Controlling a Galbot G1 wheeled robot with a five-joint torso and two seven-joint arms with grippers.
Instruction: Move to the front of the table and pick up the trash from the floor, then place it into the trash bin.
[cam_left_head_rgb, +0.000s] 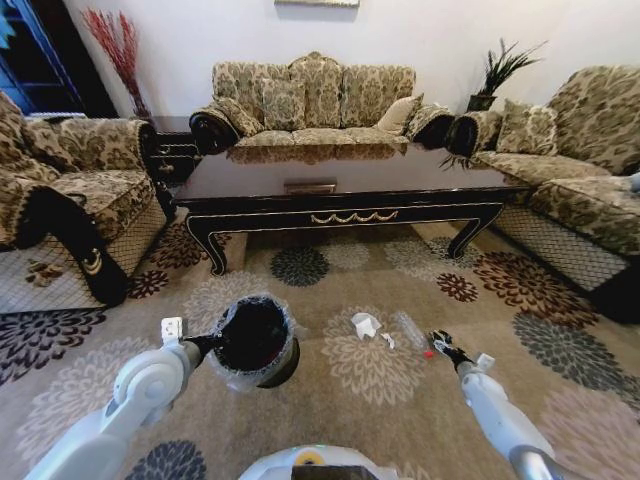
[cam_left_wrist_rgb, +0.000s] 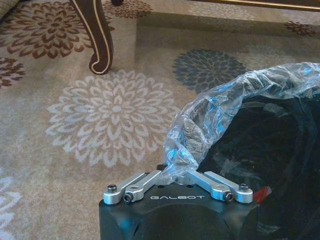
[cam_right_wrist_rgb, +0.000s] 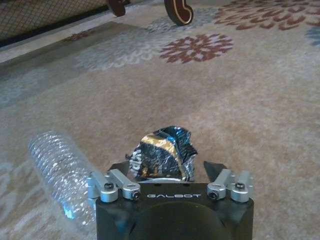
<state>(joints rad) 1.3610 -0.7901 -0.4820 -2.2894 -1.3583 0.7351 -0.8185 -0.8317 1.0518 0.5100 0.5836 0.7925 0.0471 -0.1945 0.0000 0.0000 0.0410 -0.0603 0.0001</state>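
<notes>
Fig.: trash pickup, R arm at work. My right gripper (cam_right_wrist_rgb: 162, 167) is low over the beige flower-medallion carpet floor (cam_right_wrist_rgb: 240, 115), fingers closing on a crumpled dark foil wrapper w/ a gold patch (cam_right_wrist_rgb: 162, 152). Just beside it lies a clear ribbed plastic bottle (cam_right_wrist_rgb: 60, 167), on its side on the carpet. Two crumpled white paper scraps sit near, toward the bin. My left gripper (cam_left_wrist_rgb: 177, 172) is pinched on the clear crinkly liner bag (cam_left_wrist_rgb: 225, 105) at the rim of the small round black trash bin (cam_left_head_rgb: 255, 335), tipped w/ its mouth up toward the camera.

Risks (judged): foil is springy, so it could slip out on the lift; liner may tear or pull off the rim, since I hold bag rather than wall.

Count: trash 4 pcs (foil, bottle, 2 paper); bin 1; long glossy dark-brown coffee table (cam_left_head_rgb: 350, 185) 1, well apart; grippers 2.
</notes>
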